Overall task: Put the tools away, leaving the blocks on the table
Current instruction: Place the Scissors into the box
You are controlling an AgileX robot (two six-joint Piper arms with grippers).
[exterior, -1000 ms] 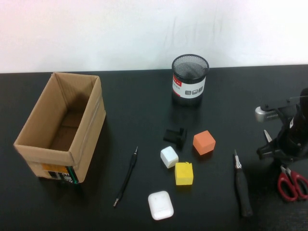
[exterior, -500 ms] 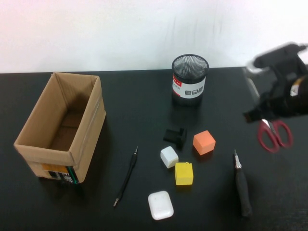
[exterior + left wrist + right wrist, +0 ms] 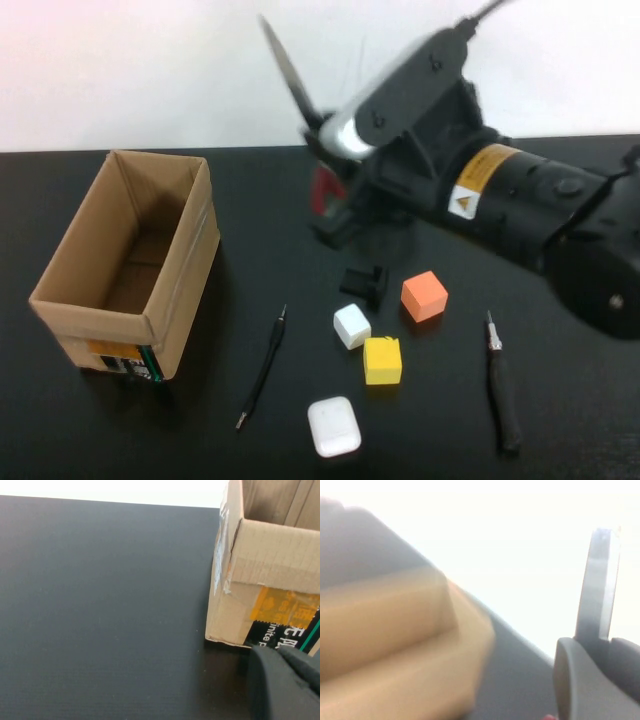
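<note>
Aloft, the right tool grips red-handled steel scissors, blades up; left tool closed.

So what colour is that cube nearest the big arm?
Orange cube; clearest in the high view.

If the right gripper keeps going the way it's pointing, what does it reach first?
Probably the cardboard box. The right gripper, shut on the scissors, is raised above the table and aims toward the robot's left, where the box stands open. Its height over the box is unclear.
</note>
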